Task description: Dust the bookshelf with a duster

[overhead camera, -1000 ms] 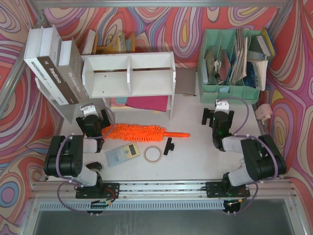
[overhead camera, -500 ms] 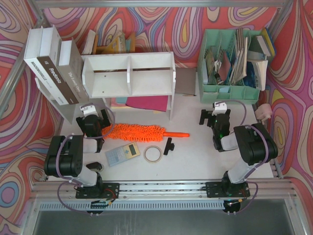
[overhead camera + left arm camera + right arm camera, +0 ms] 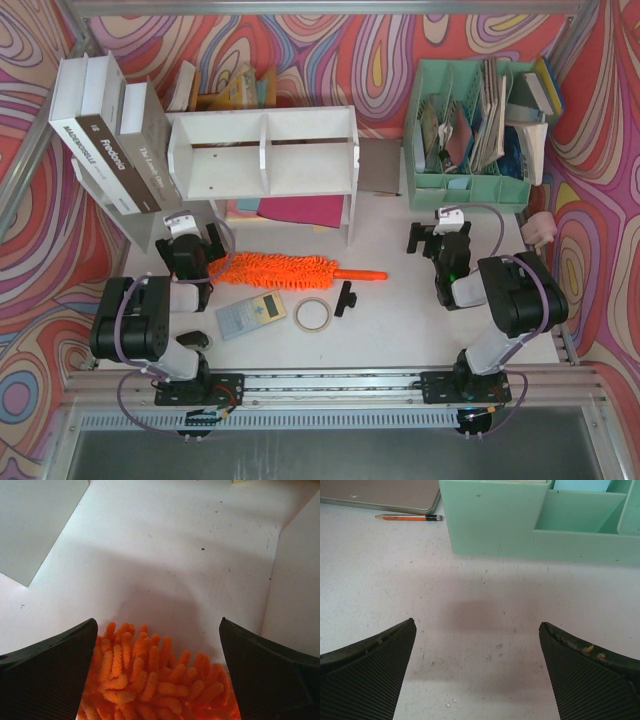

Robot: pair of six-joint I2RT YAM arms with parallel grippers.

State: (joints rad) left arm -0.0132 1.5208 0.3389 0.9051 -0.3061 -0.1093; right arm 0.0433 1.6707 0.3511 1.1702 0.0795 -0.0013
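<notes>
a white table (image 3: 400, 300), walled in by swirling pink and orange panels, carries the bookshelf (image 3: 265, 150), a small white unit on legs with a central divider, standing toward the back and left of centre. large white and brown books (image 3: 110, 150) lean against the shelf's left side, and a mint-green slotted organizer (image 3: 465, 188) stuffed with papers stands well apart to the right. two black arms rise from the near edge. the left gripper (image 3: 157, 625) is low over the table just in front of the shelf's left legs, its fingers (image 3: 50, 675) spread wide and holding nothing, with the fluffy tip of the duster (image 3: 280, 270) lying between them; whether the pads touch the fibres cannot be told. the right gripper (image 3: 477, 625) hangs over bare table just in front of the organizer, its fingers likewise released and wide apart. the bright-orange duster lies flat on the table in front of the shelf, its fluffy head toward the left gripper and its short plastic handle (image 3: 362, 275) pointing right. nearer the arms lie a pale calculator (image 3: 250, 316), a roll of tape (image 3: 312, 315) just beside it and a small black clip (image 3: 346, 296). a pencil (image 3: 409, 517) rests beside the organizer's left corner, along the near edge of a flat grey pad (image 3: 380, 495).
</notes>
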